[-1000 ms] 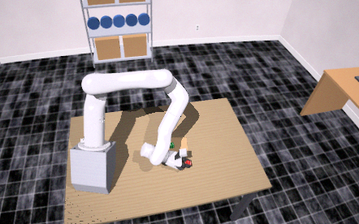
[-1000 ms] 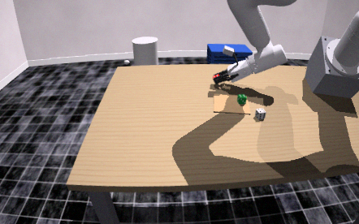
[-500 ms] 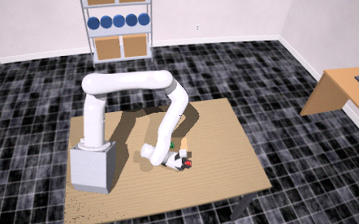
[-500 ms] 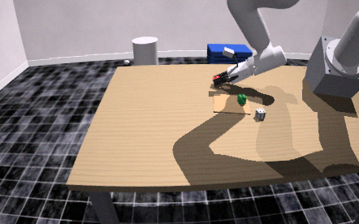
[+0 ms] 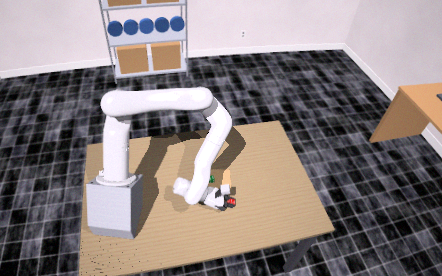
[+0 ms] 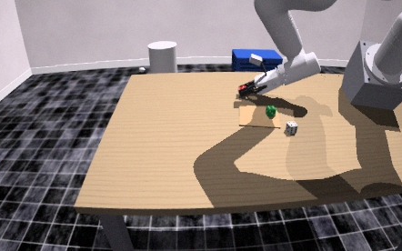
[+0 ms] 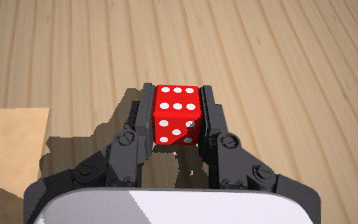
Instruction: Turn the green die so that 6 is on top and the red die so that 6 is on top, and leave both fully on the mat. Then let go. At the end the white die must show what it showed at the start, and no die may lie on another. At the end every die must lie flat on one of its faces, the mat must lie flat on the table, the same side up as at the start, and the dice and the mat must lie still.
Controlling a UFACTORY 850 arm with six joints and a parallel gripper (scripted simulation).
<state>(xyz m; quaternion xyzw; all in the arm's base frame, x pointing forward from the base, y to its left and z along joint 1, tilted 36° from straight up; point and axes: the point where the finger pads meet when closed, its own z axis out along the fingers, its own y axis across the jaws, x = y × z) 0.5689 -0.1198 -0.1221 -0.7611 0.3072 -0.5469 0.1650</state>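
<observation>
My gripper [image 5: 230, 202] [image 6: 243, 89] [image 7: 176, 100] slants down and is shut on the red die [image 7: 177, 107]. It holds the die above the table, beside the mat. In the wrist view the die's upper visible face shows 6 and the face below it, toward my palm, shows 5; the die is tilted with the gripper. The orange mat [image 5: 227, 176] [image 6: 250, 118] [image 7: 11, 145] lies flat. The green die [image 5: 211, 178] [image 6: 270, 111] rests on the mat; its pips are too small to read. The white die [image 6: 291, 127] sits on the table just off the mat, hidden in the top view.
The wooden table [image 5: 276, 210] [image 6: 160, 150] [image 7: 291, 60] bears the arm's base [image 5: 114, 210] [image 6: 378, 75] at one end. The arm's shadows fall across the table and part of the mat. The forearm hangs close to the green die in the top view.
</observation>
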